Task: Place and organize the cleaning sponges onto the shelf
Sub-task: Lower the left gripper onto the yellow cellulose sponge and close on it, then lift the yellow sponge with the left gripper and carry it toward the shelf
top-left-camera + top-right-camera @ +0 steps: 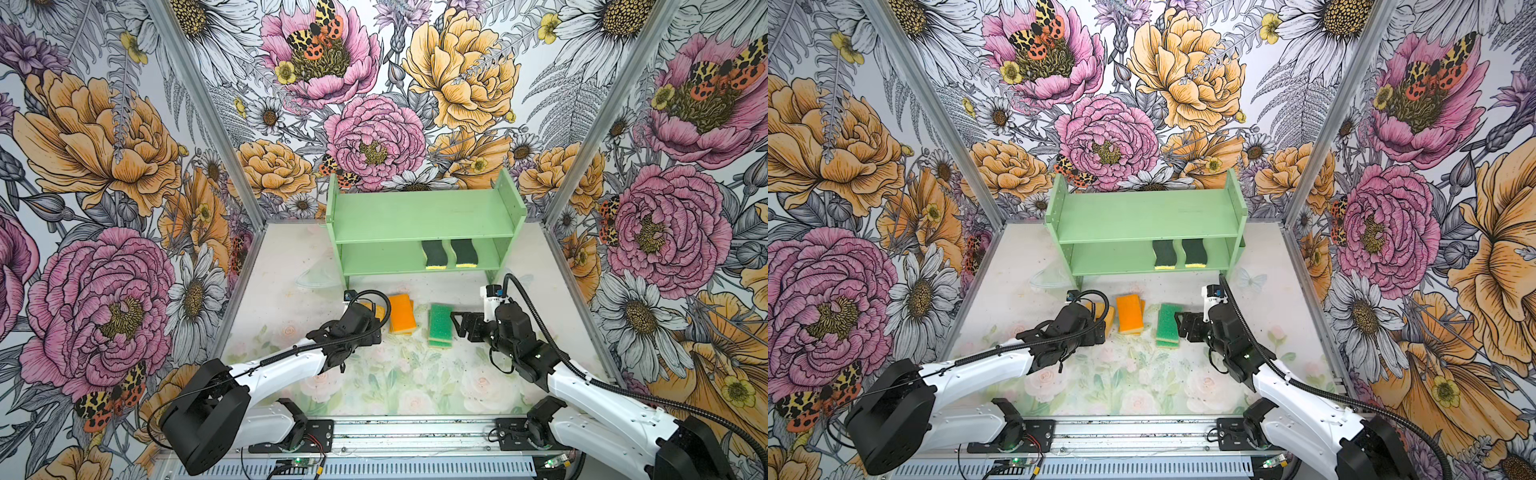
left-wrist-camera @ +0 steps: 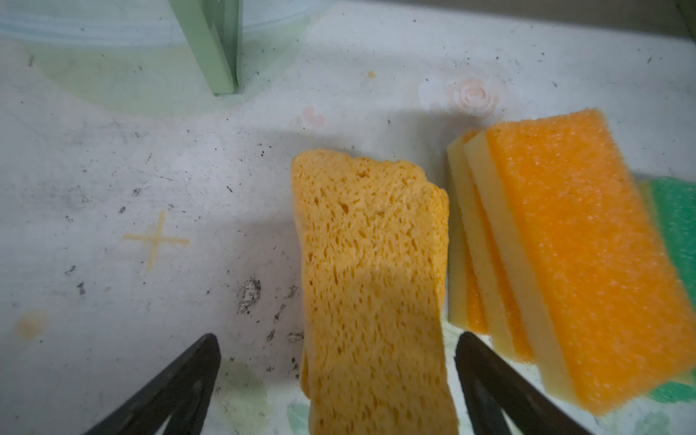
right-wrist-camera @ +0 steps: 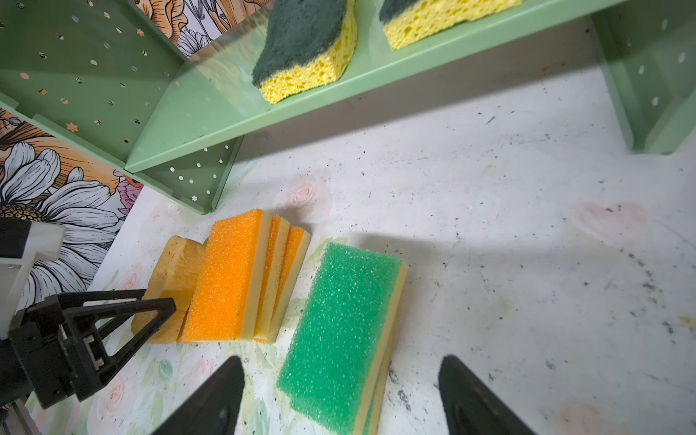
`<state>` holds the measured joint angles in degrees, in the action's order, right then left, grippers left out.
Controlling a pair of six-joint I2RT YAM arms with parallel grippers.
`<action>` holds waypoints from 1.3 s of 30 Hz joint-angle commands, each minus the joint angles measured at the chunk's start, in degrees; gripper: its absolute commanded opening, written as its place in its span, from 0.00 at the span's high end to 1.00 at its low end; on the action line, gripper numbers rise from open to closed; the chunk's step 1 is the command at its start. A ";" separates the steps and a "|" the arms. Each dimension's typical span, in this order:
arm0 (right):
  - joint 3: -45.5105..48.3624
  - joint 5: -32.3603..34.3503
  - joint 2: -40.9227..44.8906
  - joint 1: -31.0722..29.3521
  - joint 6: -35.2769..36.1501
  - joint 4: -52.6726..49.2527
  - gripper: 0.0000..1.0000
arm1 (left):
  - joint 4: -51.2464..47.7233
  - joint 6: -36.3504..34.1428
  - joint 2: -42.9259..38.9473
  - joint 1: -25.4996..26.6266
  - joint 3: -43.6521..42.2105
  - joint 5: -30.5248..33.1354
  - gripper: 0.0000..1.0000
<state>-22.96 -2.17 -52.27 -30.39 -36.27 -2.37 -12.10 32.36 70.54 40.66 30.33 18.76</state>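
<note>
The left claw (image 2: 337, 341) hangs low over the counter (image 1: 374, 374), its jaws wide apart. The porous yellow sponges (image 2: 373, 282) lie between its fingers (image 2: 188, 376), one stacked on the other, the lower showing only as an edge. Neither finger presses into the foam.

Just beside this claw, on the side toward the right claw (image 3: 342, 361), sit the three orange-topped sponges (image 2: 576, 244). They are stacked askew, so each yellow layer peeks out. In the right wrist view the stack lies close against the yellow pair.

The right claw is spread open as well. The green-topped sponges (image 3: 339, 331), a stack of two, lie ahead of and below its fingers. In both top views this claw sits at the side of the green stack that faces away from the left claw, its tips at the stack's edge. The orange stack lies between the two claws, near the green one.

Beyond both claws stands the shelf (image 1: 415, 216). On its lower tier, ahead of the right claw, the two wavy dark-green-topped sponges (image 1: 433, 253) lie side by side with a narrow gap between them, yellow foam edges turned toward the claws. One shelf leg stands on the counter ahead of the left claw.
</note>
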 commanded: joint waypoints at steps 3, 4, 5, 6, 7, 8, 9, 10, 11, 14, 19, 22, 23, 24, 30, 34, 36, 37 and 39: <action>-0.80 0.17 0.18 0.47 -0.52 1.05 0.17 | 3.40 -1.31 -0.79 0.29 -1.31 1.74 0.06; -0.79 0.24 0.15 0.49 -0.56 1.05 0.17 | 3.24 -1.33 -0.52 0.45 -1.19 1.71 0.07; -0.77 0.33 0.15 0.49 -0.64 1.05 0.17 | 3.14 -1.30 -0.33 0.50 -1.15 1.70 0.08; -0.78 0.29 0.15 0.42 -0.58 1.06 0.17 | 3.22 -1.17 -0.16 0.48 -1.06 1.64 0.09; -0.82 0.33 0.11 0.43 -0.70 1.05 0.17 | 3.22 -0.89 -0.01 0.70 -1.06 1.70 0.09; -0.93 0.31 0.15 0.47 -0.73 1.06 0.17 | 3.31 -0.59 0.16 0.95 -1.05 1.86 0.09; -0.90 0.30 0.15 0.45 -0.82 1.05 0.17 | 3.31 -0.47 0.34 1.20 -0.93 2.16 0.09; -0.89 0.28 0.15 0.47 -0.81 1.10 0.17 | 3.31 -0.46 0.59 1.54 -0.82 2.54 0.10; -0.86 0.25 0.16 0.48 -0.82 0.97 0.17 | 3.29 -0.41 0.79 1.83 -0.67 2.90 0.10; -0.87 0.33 0.32 0.49 -0.74 0.97 0.17 | 3.30 -0.36 1.64 2.69 -0.36 3.64 0.12; -0.82 0.42 0.41 0.51 -0.71 0.88 0.17 | 3.26 -0.55 3.77 3.50 0.86 4.17 0.18; -0.81 0.34 0.49 0.51 -0.71 0.82 0.17 | 3.22 -0.47 4.56 3.59 1.31 4.35 0.23; -0.78 0.33 0.52 0.51 -0.71 0.79 0.17 | 3.22 -0.45 4.73 3.89 1.40 4.48 0.25; -0.69 0.41 0.56 0.51 -0.73 0.79 0.17 | 3.22 -0.45 4.78 3.99 1.41 4.60 0.27; -0.52 0.43 1.02 0.51 -0.80 0.64 0.17 | 3.05 -0.36 4.56 4.42 1.32 5.40 0.34; -0.34 0.55 1.38 0.51 -0.91 0.53 0.17 | 2.96 -0.28 4.00 4.78 1.16 5.98 0.40; -0.36 0.59 1.45 0.51 -0.99 0.53 0.17 | 2.87 -0.28 3.58 4.88 1.05 6.19 0.41; -0.34 0.59 1.45 0.51 -0.99 0.53 0.17 | 2.71 -0.28 3.38 4.95 1.05 6.35 0.42; -0.37 0.54 1.46 0.51 -1.04 0.53 0.17 | 2.43 -0.37 2.87 5.09 1.05 6.46 0.43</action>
<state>-22.96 -2.17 -51.64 -30.28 -36.58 -2.39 -10.09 32.01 75.02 45.25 30.11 23.24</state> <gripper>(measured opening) 0.831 0.571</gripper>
